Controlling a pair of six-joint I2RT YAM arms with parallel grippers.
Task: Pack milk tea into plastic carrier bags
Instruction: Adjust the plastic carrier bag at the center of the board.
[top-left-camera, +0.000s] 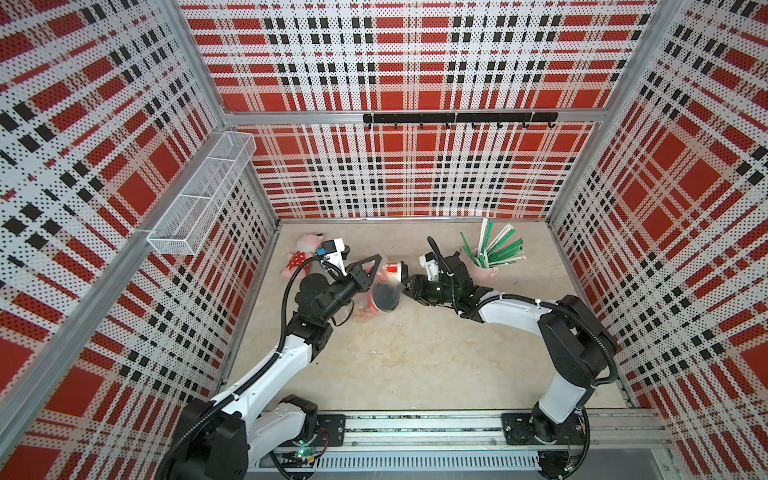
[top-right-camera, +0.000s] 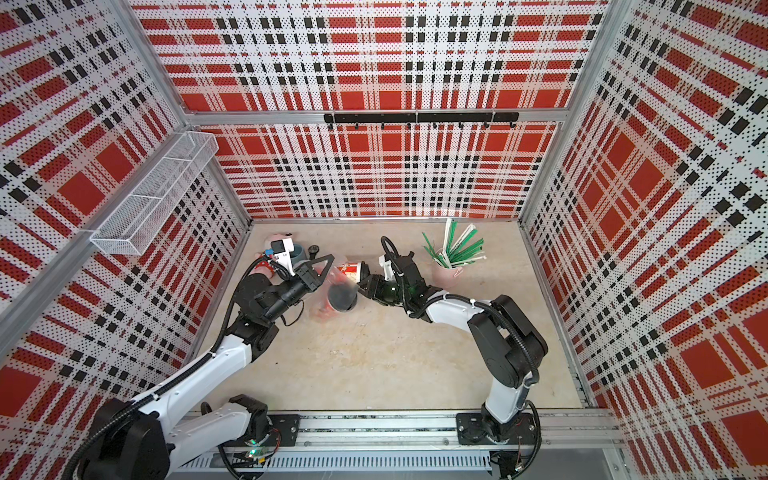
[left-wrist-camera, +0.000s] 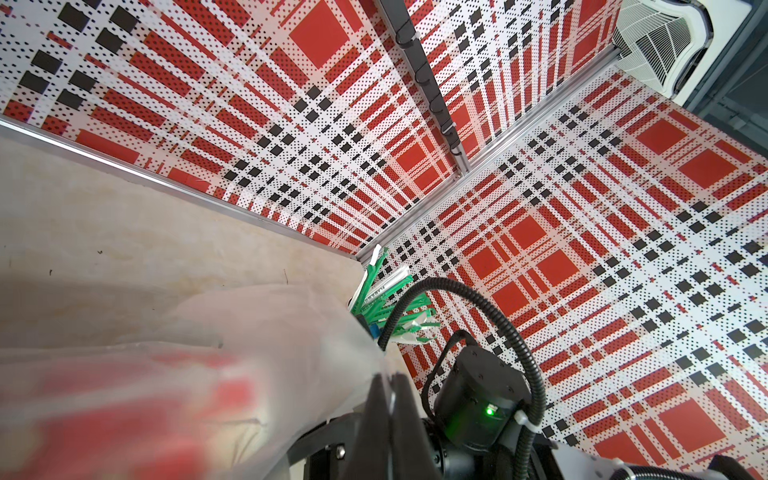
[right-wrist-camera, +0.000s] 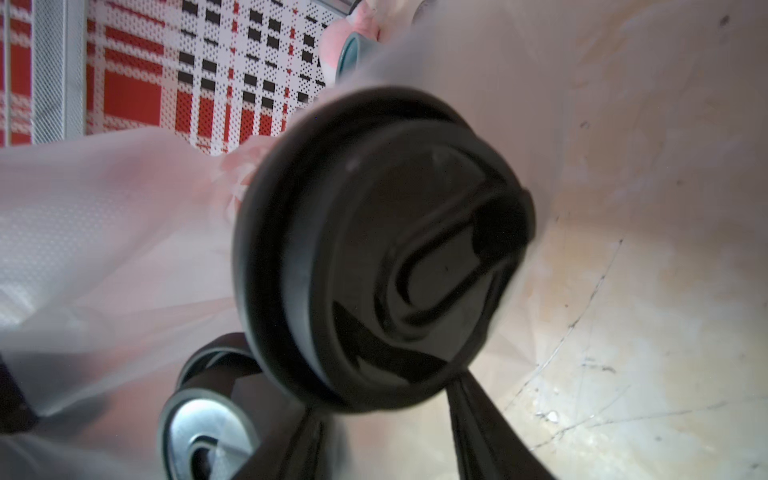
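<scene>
A milk tea cup, red with a black dome lid (top-left-camera: 384, 297) (top-right-camera: 341, 296), stands blurred inside a clear plastic carrier bag (top-left-camera: 365, 311) (top-right-camera: 321, 312) mid-table. My left gripper (top-left-camera: 376, 266) (top-right-camera: 327, 266) (left-wrist-camera: 386, 380) is shut on the bag's film (left-wrist-camera: 249, 332) at its left edge. The lid (right-wrist-camera: 395, 249) fills the right wrist view, with bag film (right-wrist-camera: 104, 228) around it. My right gripper (top-left-camera: 405, 286) (top-right-camera: 361, 286) (right-wrist-camera: 386, 419) sits just right of the cup, jaws apart, tips hidden under the lid's rim. A second milk tea cup (top-left-camera: 392, 270) (top-right-camera: 351, 270) lies on its side behind.
A pink cup of green straws (top-left-camera: 484, 266) (top-right-camera: 446, 272) stands behind the right arm. A plush toy (top-left-camera: 299, 257) and a grey-blue mug (top-right-camera: 297, 253) sit at the back left. A wire basket (top-left-camera: 203, 195) hangs on the left wall, a hook rail (top-left-camera: 457, 118) on the back wall.
</scene>
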